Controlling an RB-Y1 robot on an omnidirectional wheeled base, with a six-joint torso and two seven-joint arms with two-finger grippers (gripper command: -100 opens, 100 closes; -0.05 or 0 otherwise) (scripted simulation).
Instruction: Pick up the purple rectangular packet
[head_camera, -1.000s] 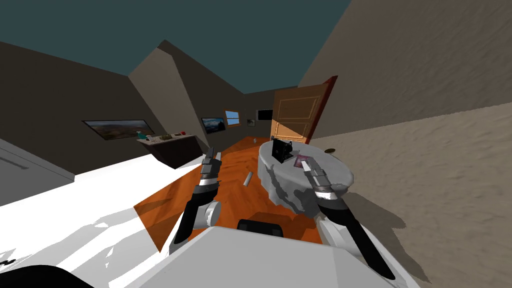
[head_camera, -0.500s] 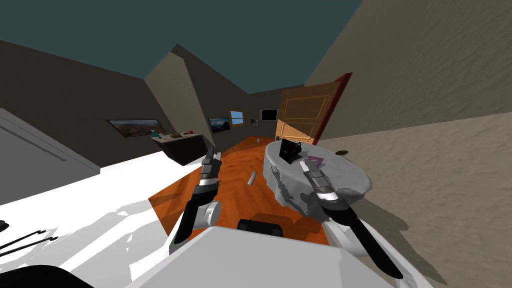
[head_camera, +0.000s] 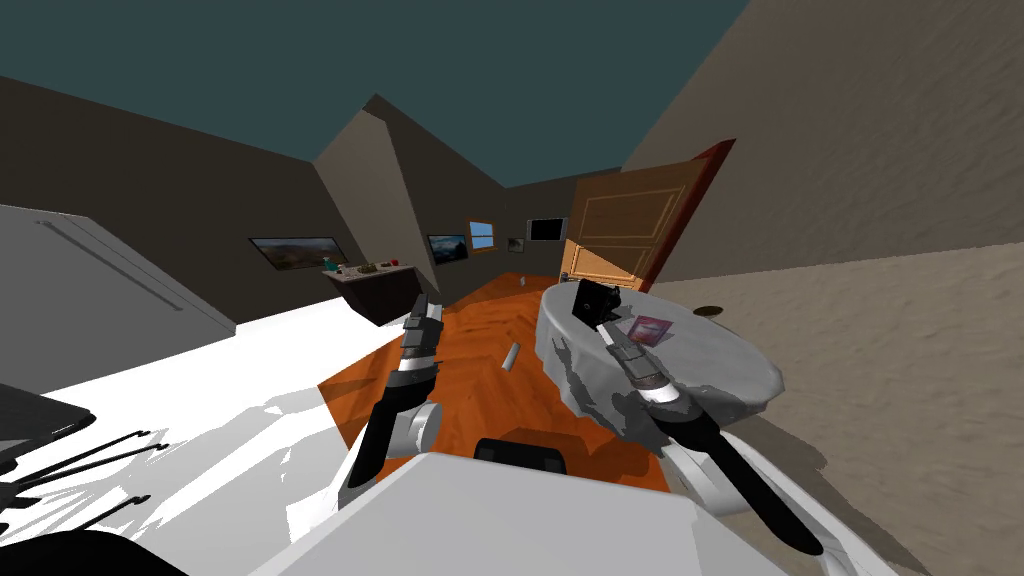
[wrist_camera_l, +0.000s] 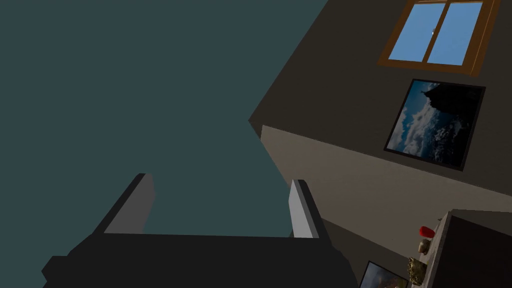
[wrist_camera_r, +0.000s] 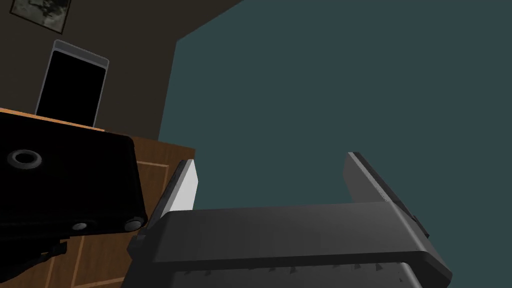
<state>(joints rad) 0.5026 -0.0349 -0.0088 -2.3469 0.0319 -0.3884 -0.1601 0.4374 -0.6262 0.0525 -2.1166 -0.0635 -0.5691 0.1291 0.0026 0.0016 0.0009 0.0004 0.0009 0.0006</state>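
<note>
Head view: the purple packet (head_camera: 650, 329) lies flat on the round grey counter (head_camera: 720, 365), near the black box (head_camera: 592, 300). The right end effector (head_camera: 607, 331) hovers over the counter, just beside the packet. The left end effector (head_camera: 428, 308) hangs above the orange floor (head_camera: 480, 390).

Left wrist view: its fingers (wrist_camera_l: 300, 210) stand well apart.

Right wrist view: fingers (wrist_camera_r: 185, 190) apart too, with the black box close beside one.
</note>
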